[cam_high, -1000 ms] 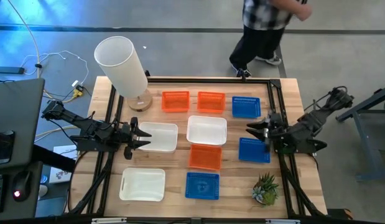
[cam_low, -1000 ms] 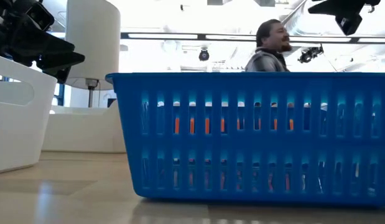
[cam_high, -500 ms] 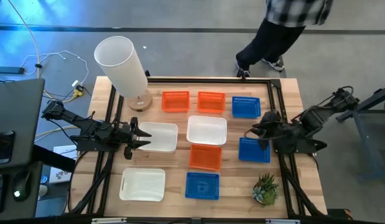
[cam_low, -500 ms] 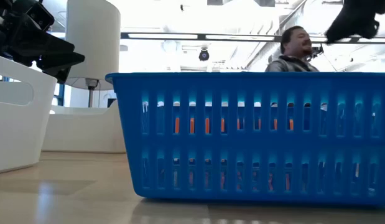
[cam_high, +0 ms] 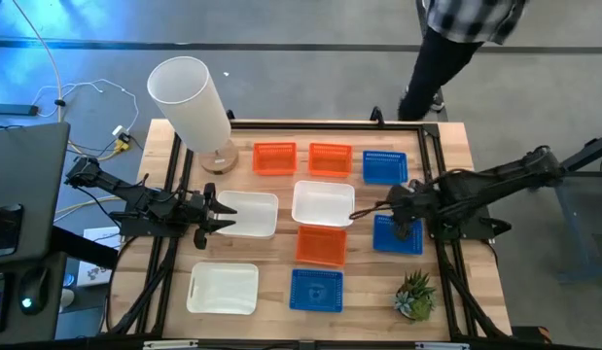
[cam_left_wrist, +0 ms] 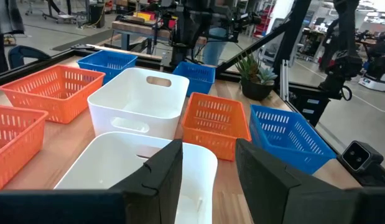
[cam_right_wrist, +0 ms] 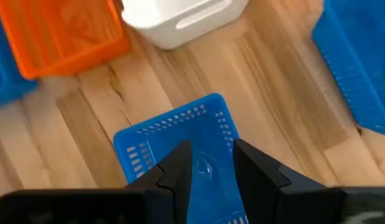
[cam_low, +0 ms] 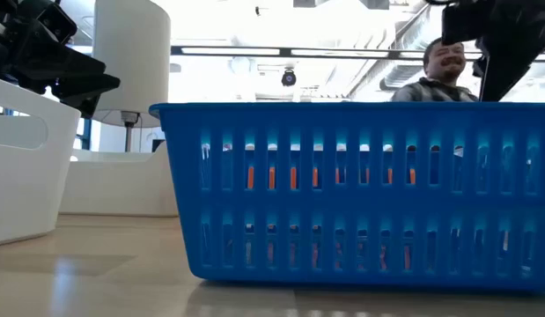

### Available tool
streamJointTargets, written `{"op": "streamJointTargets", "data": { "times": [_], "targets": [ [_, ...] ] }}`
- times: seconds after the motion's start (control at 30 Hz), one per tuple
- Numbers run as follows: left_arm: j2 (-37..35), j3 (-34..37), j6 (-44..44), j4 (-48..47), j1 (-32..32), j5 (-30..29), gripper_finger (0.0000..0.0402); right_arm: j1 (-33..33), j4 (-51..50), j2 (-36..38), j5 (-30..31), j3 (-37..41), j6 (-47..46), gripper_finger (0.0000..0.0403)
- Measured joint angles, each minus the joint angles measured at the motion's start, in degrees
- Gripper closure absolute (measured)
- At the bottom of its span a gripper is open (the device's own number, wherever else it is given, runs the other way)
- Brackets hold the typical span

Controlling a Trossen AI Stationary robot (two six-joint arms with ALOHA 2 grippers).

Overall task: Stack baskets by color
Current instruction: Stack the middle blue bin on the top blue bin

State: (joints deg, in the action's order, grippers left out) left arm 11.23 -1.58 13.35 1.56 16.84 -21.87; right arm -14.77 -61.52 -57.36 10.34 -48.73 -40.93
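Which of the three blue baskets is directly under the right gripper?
The blue basket at the table's right side, between the other two blue ones; the right gripper hangs over it.

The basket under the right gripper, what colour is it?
Blue basket, with mesh walls; the right wrist view shows it best.

Blue mesh basket (cam_low: 356, 194) close in front; white baskets (cam_low: 25, 158) left of it; person's head behind it.

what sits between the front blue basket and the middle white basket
An orange basket lies between the front blue basket and the middle white basket, as the high view shows.
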Motion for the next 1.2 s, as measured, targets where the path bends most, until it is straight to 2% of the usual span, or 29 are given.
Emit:
{"op": "streamJointTargets", "data": {
  "times": [0.17,0.3,0.5,0.93,1.1,1.2],
  "targets": [
    [0.01,0.00,-0.01,0.01,0.00,0.00,0.0264,2.83,0.13,-4.96,-2.41,0.04,6.42,0.0300],
    [0.00,0.00,0.00,0.01,0.00,0.00,0.0264,5.47,0.11,-8.45,-2.55,0.04,9.39,0.0300],
    [0.00,0.00,-0.01,0.01,0.00,0.00,0.0264,8.59,-1.71,-13.24,-5.97,0.04,13.47,0.0294],
    [0.00,0.00,0.00,-0.02,0.01,0.00,0.0264,10.02,-3.66,-22.65,-7.49,0.07,18.56,0.0212],
    [-0.01,0.00,-0.01,-0.02,0.00,0.00,0.0264,10.09,-3.61,-25.35,-8.05,0.07,18.94,0.0210],
    [0.01,0.00,0.01,-0.02,0.00,0.00,0.0264,10.42,-3.48,-26.77,-8.38,0.07,18.83,0.0223]
  ]
}}
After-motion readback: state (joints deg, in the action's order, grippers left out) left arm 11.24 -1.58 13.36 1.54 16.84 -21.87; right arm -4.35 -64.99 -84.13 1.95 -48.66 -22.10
